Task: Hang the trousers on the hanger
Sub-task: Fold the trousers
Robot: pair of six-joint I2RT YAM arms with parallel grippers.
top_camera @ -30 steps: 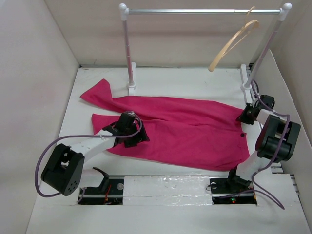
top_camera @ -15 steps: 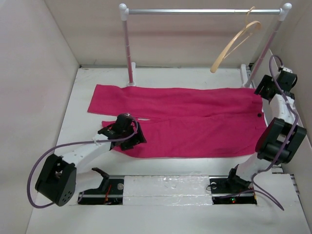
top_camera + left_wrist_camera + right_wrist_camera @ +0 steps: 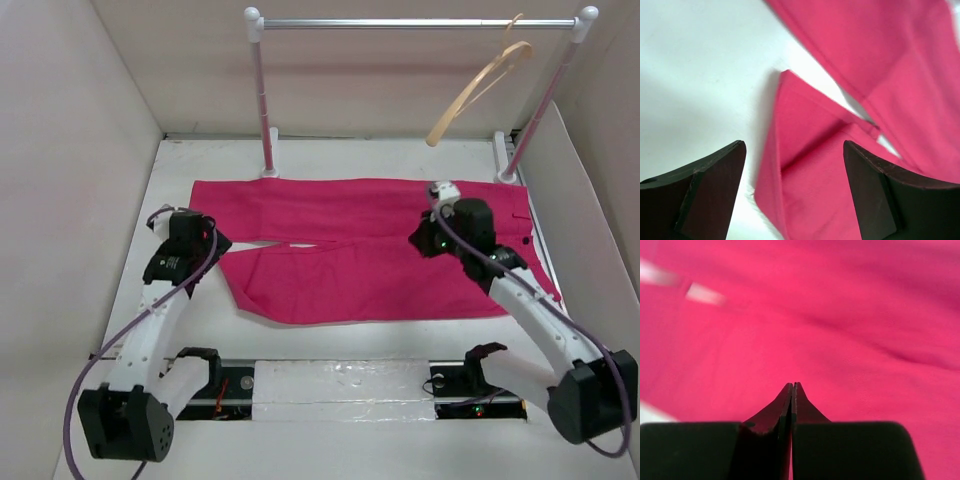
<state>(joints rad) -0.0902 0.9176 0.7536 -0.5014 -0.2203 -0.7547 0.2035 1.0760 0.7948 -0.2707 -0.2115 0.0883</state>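
The magenta-pink trousers [image 3: 360, 250] lie spread flat across the table, waist to the right and legs to the left. The tan wooden hanger [image 3: 478, 90] hangs by its hook at the right end of the rail, tilted. My left gripper [image 3: 203, 255] is open just off the end of the near leg. In the left wrist view [image 3: 792, 192] a folded leg end [image 3: 810, 165] lies between the fingers [image 3: 710, 195], untouched. My right gripper [image 3: 428, 240] is shut and empty over the trousers' upper part; its view shows the tips [image 3: 792, 390] above pink cloth [image 3: 850, 315].
The white-and-silver clothes rail [image 3: 400, 22] stands at the back on two posts [image 3: 265, 110], [image 3: 535, 120]. Walls close in the left, right and back sides. Bare white table [image 3: 330, 160] shows behind the trousers and at the left [image 3: 695, 75].
The trousers stayed spread flat. My left gripper has moved left off the near leg and stands open. My right arm has swung from the waist end to over the trousers.
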